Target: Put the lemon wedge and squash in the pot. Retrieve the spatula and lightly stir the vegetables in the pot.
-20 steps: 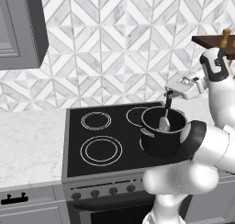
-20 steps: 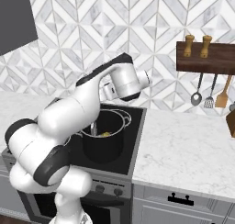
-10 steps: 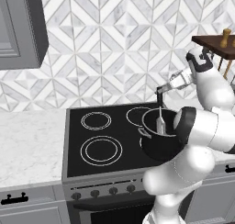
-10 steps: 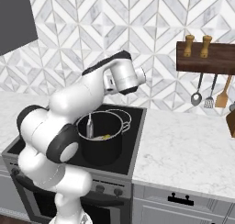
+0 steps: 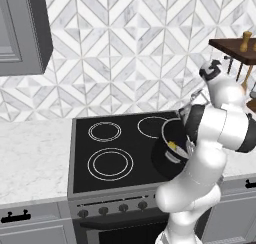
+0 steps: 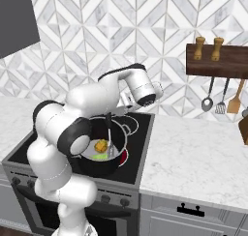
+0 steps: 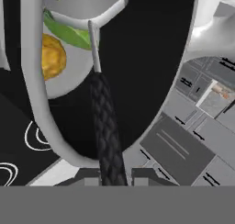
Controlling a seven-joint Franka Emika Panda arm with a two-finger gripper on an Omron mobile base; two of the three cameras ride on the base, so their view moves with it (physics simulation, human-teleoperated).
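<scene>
The pot holds the squash and lemon wedge; fingers grasp the spatula.

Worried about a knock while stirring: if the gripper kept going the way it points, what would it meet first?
The gripper, jaws shut on the spatula, points down into the pot. Going on, the blade would likely press the pot's floor first, right beside the lemon wedge and squash; depth is unclear.
</scene>
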